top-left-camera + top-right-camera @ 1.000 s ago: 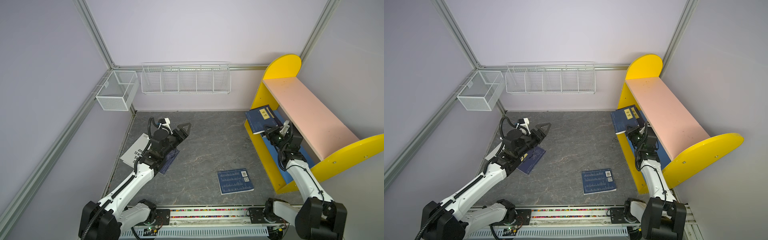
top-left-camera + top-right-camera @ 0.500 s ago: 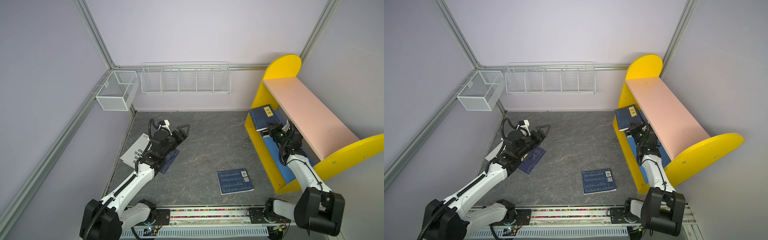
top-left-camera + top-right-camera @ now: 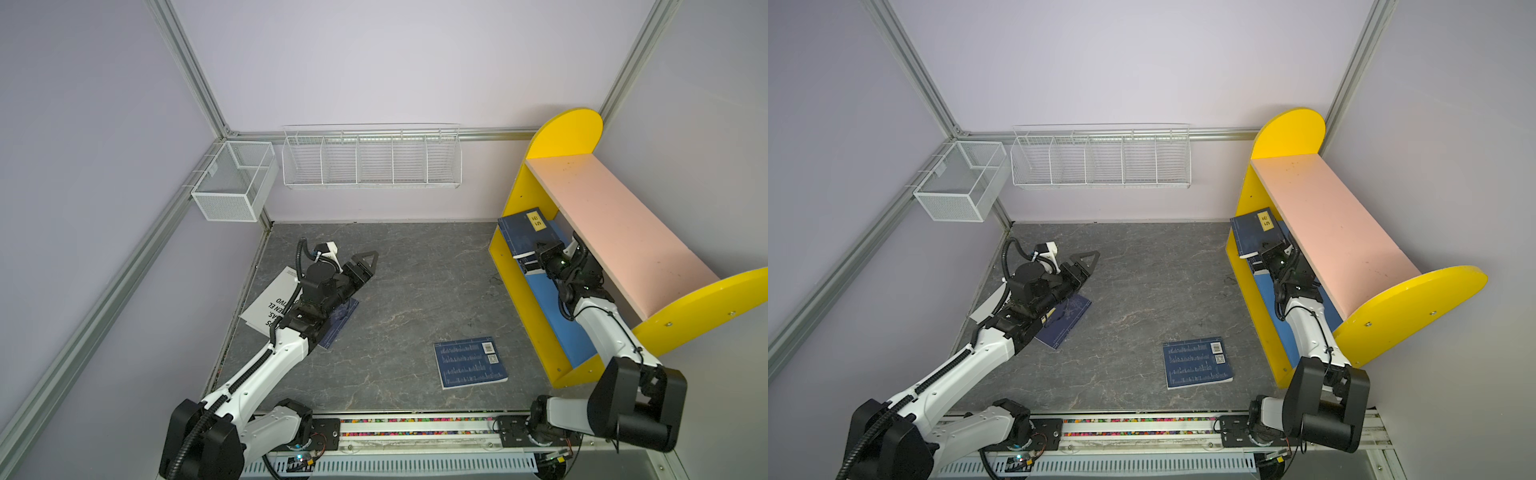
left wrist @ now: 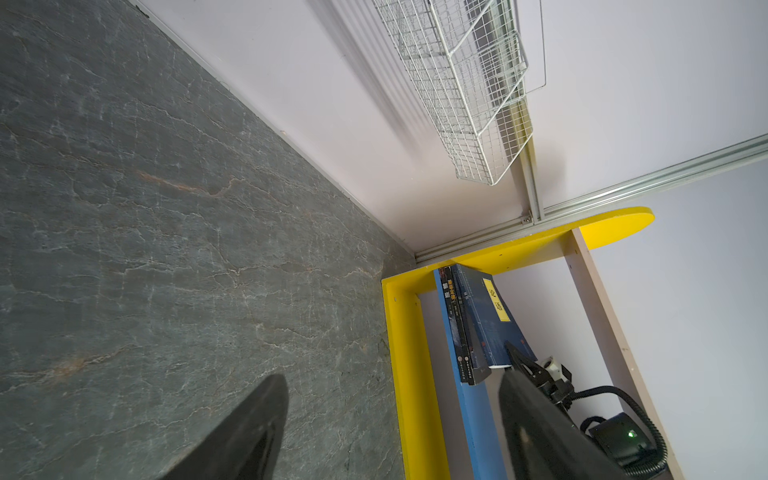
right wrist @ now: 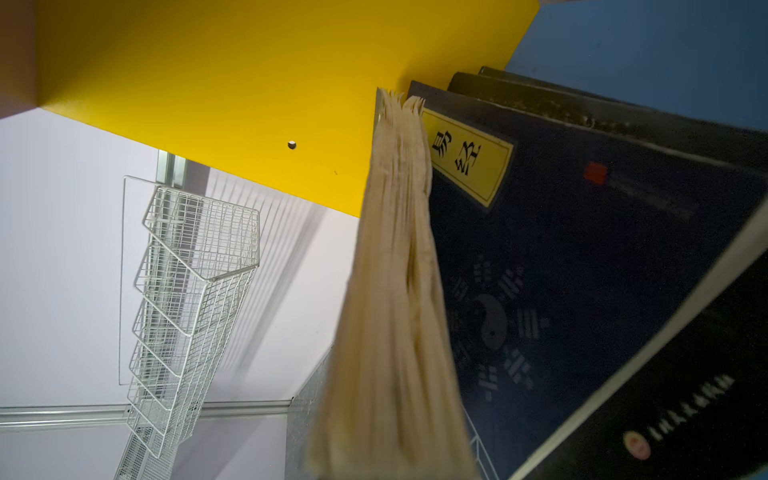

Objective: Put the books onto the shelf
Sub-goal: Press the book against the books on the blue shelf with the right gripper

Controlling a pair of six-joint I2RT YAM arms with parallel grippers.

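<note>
A navy book with a yellow label leans at the far end of the shelf, above its blue lower board, on top of dark books lying flat by the yellow side panel. The right claw is clenched on the navy book's near edge, under the pink board. On the grey tabletop near the shelf a second book lies barcode up. Well to the left, the left claw hangs released above a third book, near a big white book.

Bright, even; r. wrist cam blurry.
</note>
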